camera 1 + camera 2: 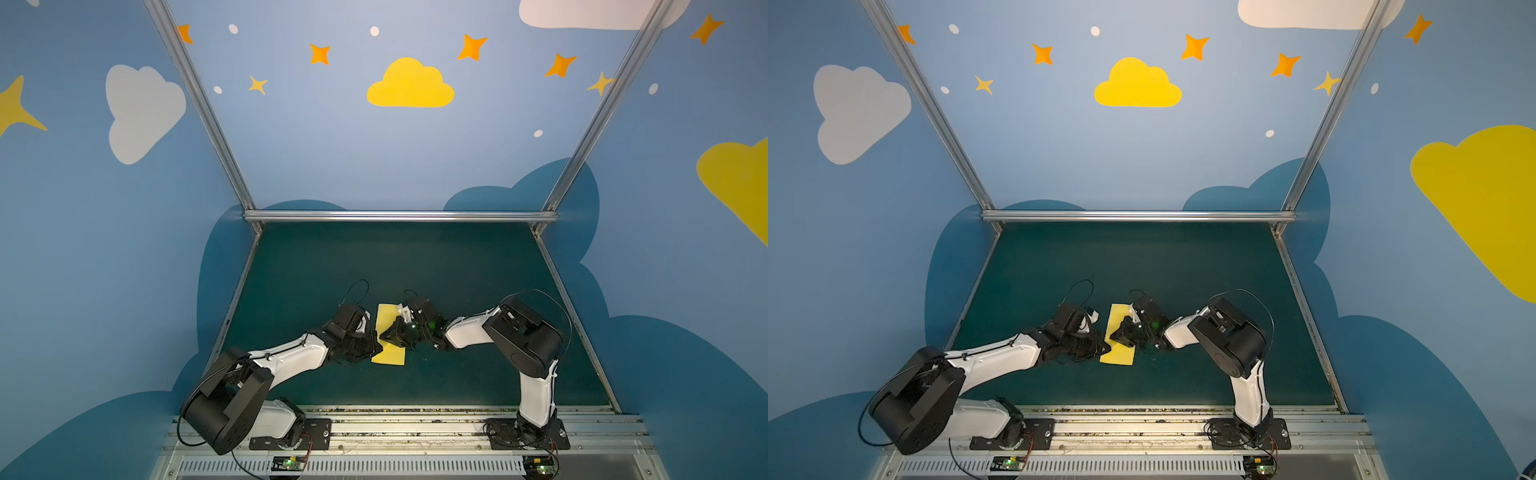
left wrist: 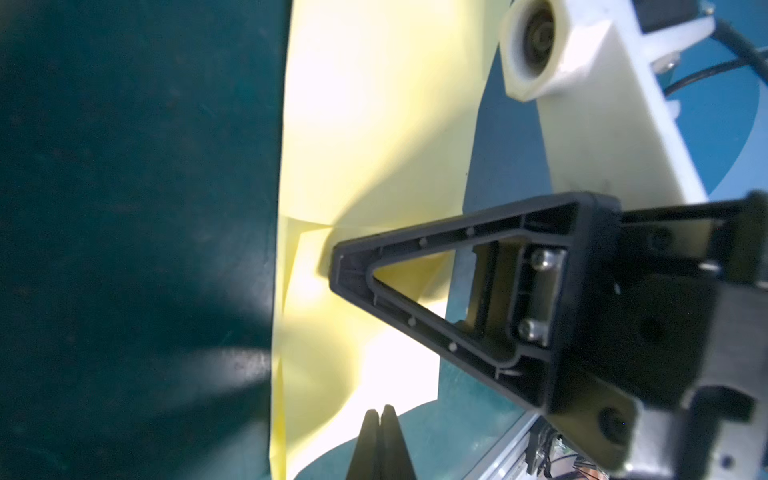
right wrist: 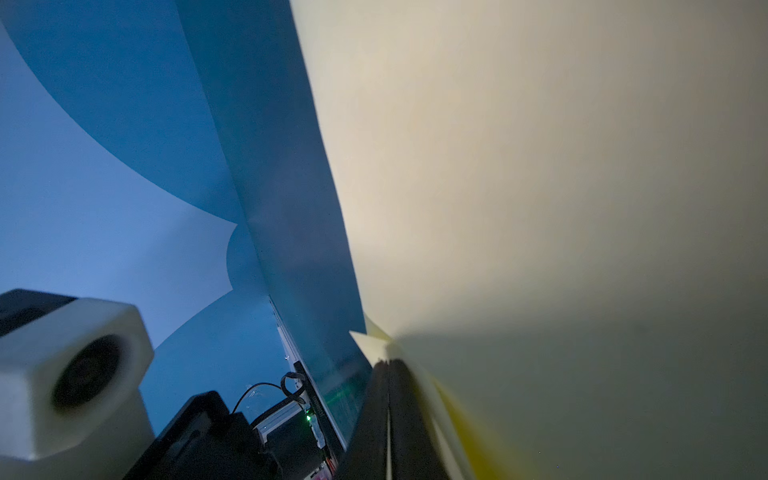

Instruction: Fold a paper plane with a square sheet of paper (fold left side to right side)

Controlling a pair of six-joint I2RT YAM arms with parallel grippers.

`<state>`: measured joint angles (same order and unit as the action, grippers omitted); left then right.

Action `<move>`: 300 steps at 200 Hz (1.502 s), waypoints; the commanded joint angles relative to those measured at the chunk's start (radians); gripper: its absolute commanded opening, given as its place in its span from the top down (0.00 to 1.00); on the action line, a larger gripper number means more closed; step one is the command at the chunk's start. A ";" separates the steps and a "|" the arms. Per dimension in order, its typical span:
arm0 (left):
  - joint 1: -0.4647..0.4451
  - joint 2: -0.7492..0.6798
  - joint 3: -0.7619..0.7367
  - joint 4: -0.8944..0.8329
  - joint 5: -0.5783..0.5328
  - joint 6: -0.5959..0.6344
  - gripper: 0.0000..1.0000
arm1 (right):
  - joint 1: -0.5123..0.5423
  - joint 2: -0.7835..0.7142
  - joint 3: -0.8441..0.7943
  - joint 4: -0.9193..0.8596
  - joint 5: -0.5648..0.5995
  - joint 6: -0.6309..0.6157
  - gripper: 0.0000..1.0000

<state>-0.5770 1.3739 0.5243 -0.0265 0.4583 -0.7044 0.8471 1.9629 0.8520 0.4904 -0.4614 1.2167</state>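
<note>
Left gripper (image 2: 379, 415), jaws closed, sits at the left edge of the square sheet of paper (image 1: 392, 355), which lies folded narrow on the green mat (image 1: 415, 266); any grip on it is unclear. Just beyond, right gripper (image 3: 388, 368), also closed, presses its tip into the sheet.

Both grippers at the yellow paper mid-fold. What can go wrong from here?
The shut right gripper digs its tip into the paper beside a small wrinkle; pushing on may set a stray crease or tear.
The paper looks bowed around that tip, so layers may shift.
The shut left gripper sits only at one edge; the paper may slide on the mat.
</note>
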 commanded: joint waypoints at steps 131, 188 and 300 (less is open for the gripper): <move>-0.001 0.071 -0.035 0.038 -0.047 0.049 0.96 | 0.005 0.022 -0.023 -0.072 0.030 0.001 0.92; -0.001 0.080 -0.066 0.043 -0.063 0.055 0.96 | -0.002 -0.072 0.092 -0.259 0.007 -0.161 0.91; 0.000 0.076 -0.058 0.039 -0.061 0.057 0.96 | 0.053 -0.217 0.217 -0.819 0.070 -0.569 1.00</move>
<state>-0.5762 1.4326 0.4839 0.0414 0.4328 -0.6655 0.8639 1.7233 1.0275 -0.1894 -0.4095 0.7464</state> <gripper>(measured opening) 0.047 0.047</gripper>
